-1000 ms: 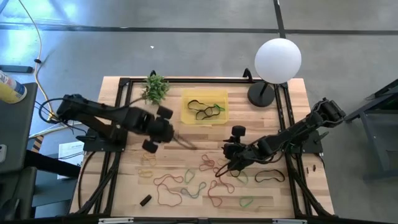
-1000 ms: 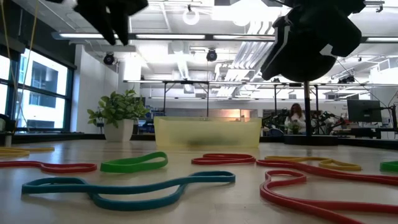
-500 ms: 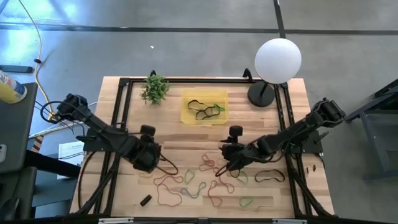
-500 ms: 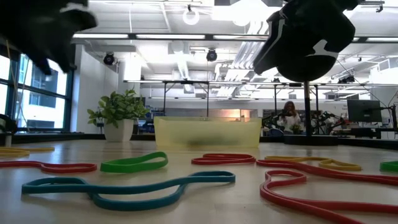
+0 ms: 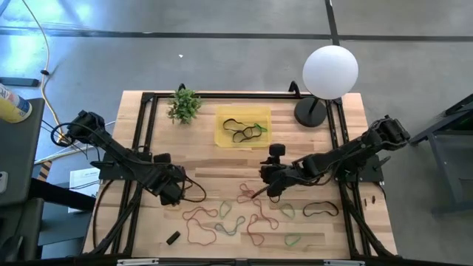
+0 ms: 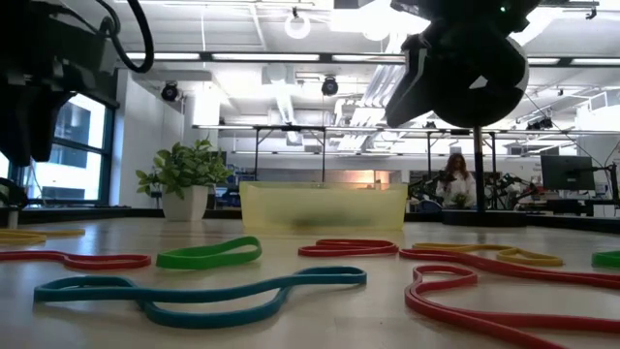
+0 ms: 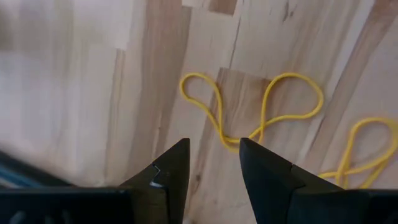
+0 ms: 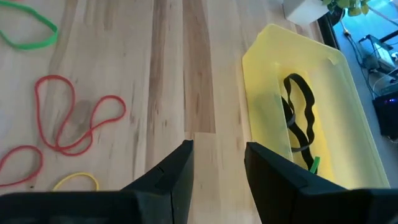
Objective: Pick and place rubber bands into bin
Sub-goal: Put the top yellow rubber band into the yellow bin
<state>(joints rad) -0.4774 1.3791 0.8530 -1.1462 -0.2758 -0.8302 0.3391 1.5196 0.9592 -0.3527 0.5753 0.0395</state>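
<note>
Left gripper (image 7: 211, 163) has swung down from beside the translucent yellow plastic bin (image 5: 224, 134) to a thin yellow rubber band (image 7: 249, 118), fingers parted, empty. Right gripper (image 8: 217, 165), likewise released and empty, has drifted binward; another pick appears imminent

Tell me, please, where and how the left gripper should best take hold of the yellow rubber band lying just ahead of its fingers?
Grip the yellow rubber band at its pinched waist, where the two loops meet and the strands run close together. It lies flat on the table, so the left gripper, its fingers open, should probably come straight down with one finger either side of that waist.
</note>
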